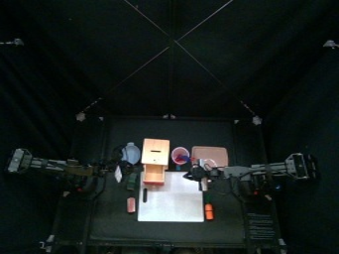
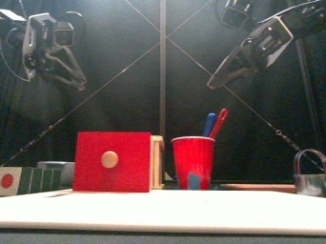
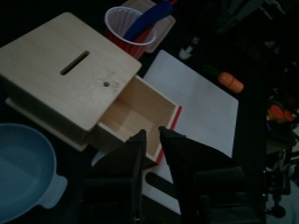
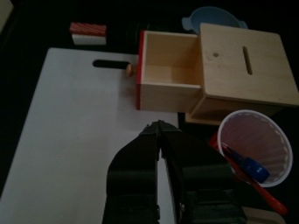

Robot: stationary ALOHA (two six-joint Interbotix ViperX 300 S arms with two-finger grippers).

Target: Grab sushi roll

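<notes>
The sushi roll (image 4: 86, 31), a small white piece with a red top, lies on the black table just off the left edge of the white cutting board (image 4: 70, 131). In the top view it (image 1: 129, 205) is left of the board's front part. In the front view it (image 2: 8, 178) is out of view. My right gripper (image 4: 158, 131) is shut and empty above the board, next to the open drawer. My left gripper (image 3: 153, 133) is slightly open and empty, above the drawer's corner. In the top view, the left gripper (image 1: 117, 175) is left of the box and the right gripper (image 1: 199, 177) right of it.
A wooden box (image 1: 157, 159) with a slot and a red-fronted open drawer (image 4: 163, 74) stands behind the board. A red cup (image 4: 254, 140) holds pens. A blue bowl (image 3: 24, 171) sits left of the box. A small orange piece (image 1: 212, 211) lies at the board's right edge.
</notes>
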